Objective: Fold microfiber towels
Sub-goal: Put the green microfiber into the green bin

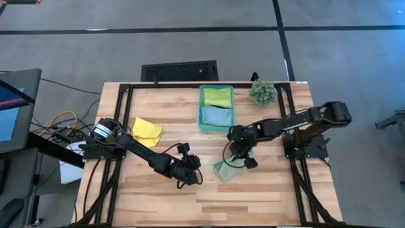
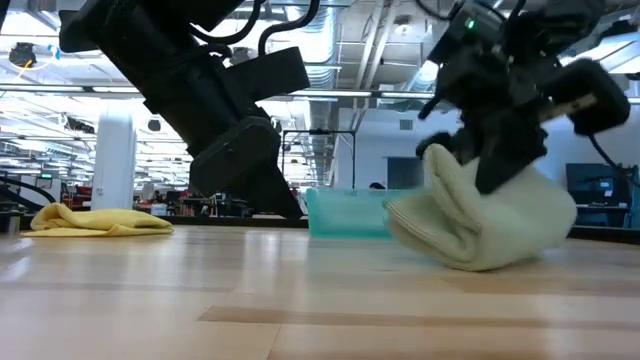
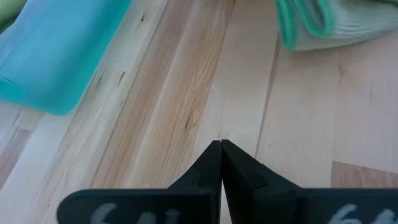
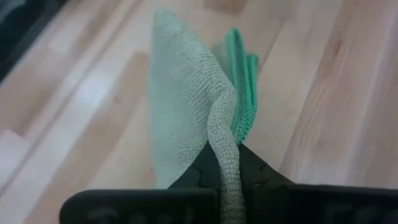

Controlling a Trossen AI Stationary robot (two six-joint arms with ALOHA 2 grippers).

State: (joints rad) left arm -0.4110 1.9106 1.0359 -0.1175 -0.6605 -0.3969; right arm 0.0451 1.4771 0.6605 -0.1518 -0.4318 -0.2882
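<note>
The pale green towel (image 1: 226, 170) lies folded near the table's middle, right of centre; it shows in the low view (image 2: 480, 225) and the right wrist view (image 4: 186, 106). My right gripper (image 1: 239, 158) is shut on it. My left gripper (image 1: 192, 174) is shut and empty, just left of that towel, low over the wood (image 3: 221, 146). The yellow towel (image 1: 147, 130) lies crumpled flat on the table at the left. The lime green towel (image 1: 218, 97) and the light blue towel (image 1: 216, 116) lie in the teal bin (image 1: 201, 107). My right gripper pinches a raised fold of the pale green towel (image 4: 227, 155) between its two fingers, several layers with a green hem beside them. The fingers come from above, slanting down. The held part is lifted; the towel's lower bulge (image 2: 470, 255) rests on the table.
A small spiky green plant (image 1: 262, 92) stands at the back right, next to the bin. A black frame (image 1: 190, 85) runs round the tabletop. Bare wood lies along the near edge (image 1: 209, 202).
</note>
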